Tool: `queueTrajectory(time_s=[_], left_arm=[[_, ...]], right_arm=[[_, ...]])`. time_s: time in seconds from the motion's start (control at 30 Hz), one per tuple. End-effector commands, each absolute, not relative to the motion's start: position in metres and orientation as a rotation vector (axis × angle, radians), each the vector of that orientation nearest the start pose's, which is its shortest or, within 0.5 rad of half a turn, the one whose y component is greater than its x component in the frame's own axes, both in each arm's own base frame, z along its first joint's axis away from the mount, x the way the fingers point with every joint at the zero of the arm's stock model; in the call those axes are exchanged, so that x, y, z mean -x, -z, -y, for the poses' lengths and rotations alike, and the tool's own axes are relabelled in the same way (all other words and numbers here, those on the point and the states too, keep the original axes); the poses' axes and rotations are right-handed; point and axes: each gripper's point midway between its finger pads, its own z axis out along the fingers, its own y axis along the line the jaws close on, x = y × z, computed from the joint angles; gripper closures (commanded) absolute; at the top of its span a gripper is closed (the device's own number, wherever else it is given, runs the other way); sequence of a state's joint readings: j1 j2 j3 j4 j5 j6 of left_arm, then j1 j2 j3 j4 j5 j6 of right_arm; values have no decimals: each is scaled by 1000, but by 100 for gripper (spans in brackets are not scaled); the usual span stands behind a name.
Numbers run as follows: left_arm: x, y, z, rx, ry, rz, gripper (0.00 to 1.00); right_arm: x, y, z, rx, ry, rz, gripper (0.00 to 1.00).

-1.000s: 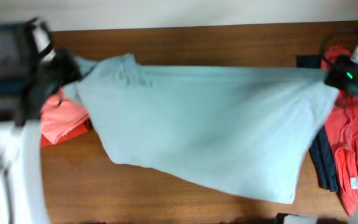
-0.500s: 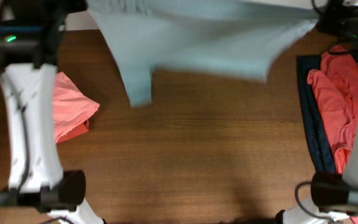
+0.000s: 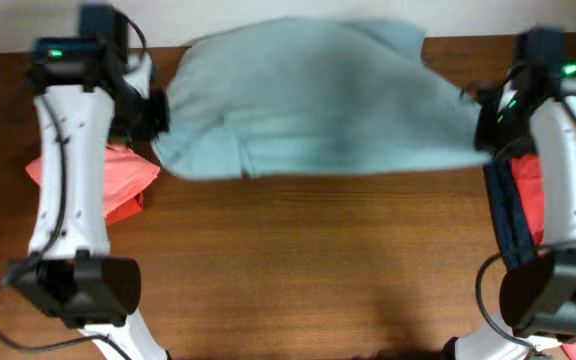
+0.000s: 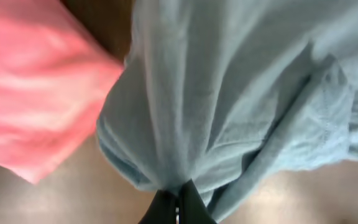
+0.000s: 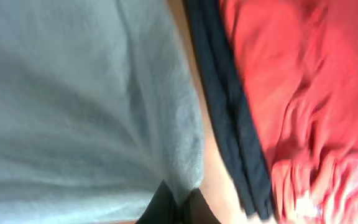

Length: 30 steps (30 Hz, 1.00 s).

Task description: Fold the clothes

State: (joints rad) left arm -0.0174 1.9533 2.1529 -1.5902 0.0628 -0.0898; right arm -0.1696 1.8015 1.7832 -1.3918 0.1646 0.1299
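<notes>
wooden table (image 3: 298, 270) has the pale grey-blue shirt (image 3: 318, 110) stretched over its far side between left gripper (image 4: 178, 210) and right gripper (image 5: 178, 205), both pinching its edges. uneven lowering could bunch it or catch the coral-red garment (image 3: 118, 180).

Plain pale grey-blue shirt (image 3: 318, 100); coral-pink garment (image 3: 118, 178) at nine o'clock; red garment (image 5: 303, 93) and dark navy garment (image 5: 229, 112) at three o'clock; brown wood-grain counter (image 3: 318, 270).

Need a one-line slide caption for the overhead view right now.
Left gripper and right gripper each pinch an end of the pale grey-blue shirt, spread between them over the wooden table.
</notes>
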Motion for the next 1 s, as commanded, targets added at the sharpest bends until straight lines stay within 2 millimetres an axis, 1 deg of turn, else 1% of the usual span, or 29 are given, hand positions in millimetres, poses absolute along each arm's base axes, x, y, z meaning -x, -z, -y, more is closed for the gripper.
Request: queueTrajectory(time_s=[0.0,0.07,0.1,0.13,0.17,0.2,0.3,0.37,0.4,0.47,0.53,0.63,0.67,0.73,0.77,0.83,0.9,0.97], left_arm=[[-357,-163,21,97,140,-3192,100],[-340,-137,21,106,137,-3278,100],[-328,-122,20,112,136,-3331,100],[-322,-115,20,115,136,-3357,100],[-308,-101,20,121,133,-3415,100],[-295,-92,20,126,131,-3461,100],[-265,-71,19,140,127,-3566,100],[-251,-62,19,146,124,-3612,100],[-240,-56,19,165,119,-3648,100],[-237,-54,19,173,116,-3655,100],[-242,-54,19,169,118,-3627,100],[-261,-60,19,157,124,-3534,100],[-270,-62,20,151,126,-3491,100],[-296,-68,20,137,133,-3372,100],[-321,-72,20,125,137,-3261,100],[-346,-75,19,120,141,-3152,100],[-364,-77,16,163,145,-3076,100],[-376,-77,13,201,148,-3028,100]], right_arm=[[-323,-140,93,-464,342,-3080,96],[-309,-122,91,-468,347,-3135,96],[-301,-112,90,-480,350,-3164,96],[-296,-106,89,-482,352,-3183,96],[-288,-97,89,-480,361,-3211,96],[-282,-91,88,-480,367,-3233,96],[-271,-83,88,-516,395,-3258,96],[-266,-80,89,-529,414,-3270,96],[-263,-79,89,-529,414,-3282,96],[-262,-80,88,-548,416,-3281,96],[-263,-80,88,-548,414,-3277,96],[-269,-78,89,-549,406,-3252,96],[-272,-78,90,-549,405,-3237,96],[-281,-77,91,-551,399,-3199,96],[-294,-77,93,-552,386,-3147,96],[-308,-78,95,-553,379,-3090,96],[-321,-78,97,-554,372,-3037,96],[-331,-79,99,-554,367,-2992,96]])
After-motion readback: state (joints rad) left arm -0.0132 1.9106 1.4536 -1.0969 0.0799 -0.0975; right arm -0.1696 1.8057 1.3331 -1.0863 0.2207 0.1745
